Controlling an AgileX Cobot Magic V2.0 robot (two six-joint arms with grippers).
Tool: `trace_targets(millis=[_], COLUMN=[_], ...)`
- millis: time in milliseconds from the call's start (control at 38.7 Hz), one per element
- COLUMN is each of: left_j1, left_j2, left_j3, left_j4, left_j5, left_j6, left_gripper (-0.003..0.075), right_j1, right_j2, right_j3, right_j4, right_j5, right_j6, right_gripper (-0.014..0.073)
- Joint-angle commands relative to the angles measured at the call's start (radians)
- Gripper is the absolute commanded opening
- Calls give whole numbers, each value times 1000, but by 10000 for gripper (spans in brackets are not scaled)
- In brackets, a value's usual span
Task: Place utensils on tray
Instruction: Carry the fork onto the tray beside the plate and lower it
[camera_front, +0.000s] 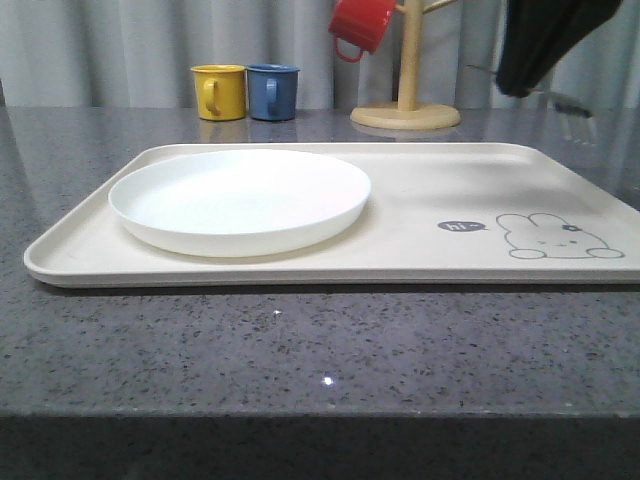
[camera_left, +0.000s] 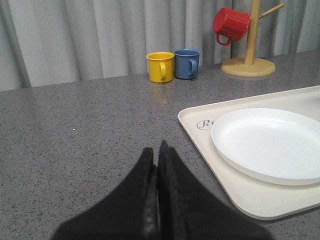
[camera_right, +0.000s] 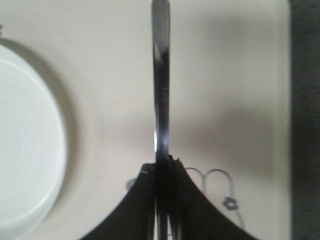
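My right jaws (camera_right: 164, 167) are clamped on the fork (camera_right: 161, 85), held in the air above the tray (camera_front: 420, 190), right of the plate (camera_front: 240, 200). My left jaws (camera_left: 156, 160) are closed on nothing, low over the desk (camera_left: 75, 140) beside the tray.

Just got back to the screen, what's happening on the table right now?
The right gripper is shut on a fork, holding it in the air above the bare part of the tray beside the plate, which already sits on the tray. The left gripper is shut and empty, over the table left of the tray.
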Motion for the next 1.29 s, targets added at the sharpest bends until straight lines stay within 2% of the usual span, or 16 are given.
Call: trace_targets(millis=[0,103,361,645,1110,1162,1265], left_j1=[2,2,2,2,2,2,2], left_j2=[11,11,11,11,11,11,11], left_j3=[-26,-26,-26,-26,-26,-26,-26], left_j4=[-8,-8,-8,-8,-8,-8,-8], left_j5=[-87,-87,-87,-87,-87,-87,-87], left_j6=[-9,-9,-9,-9,-9,-9,-9], left_gripper=[-18,-18,-18,-18,-18,-18,-18], right_j1=[61,96,98,98,98,98,98], right_j2=[-3,36,114,138,172,172,172], right_j3=[-33,-33,-34,-36,-36,-38,-54], right_j4=[-26,-37,-110,-87,-78,-78,-78], right_j5=[-93,-107,-121,-164,-127,-125,-110], right_j6=[58,97,156,156,156,156,156], right_gripper=[-58,-58,-58,-58,-57,-50,21])
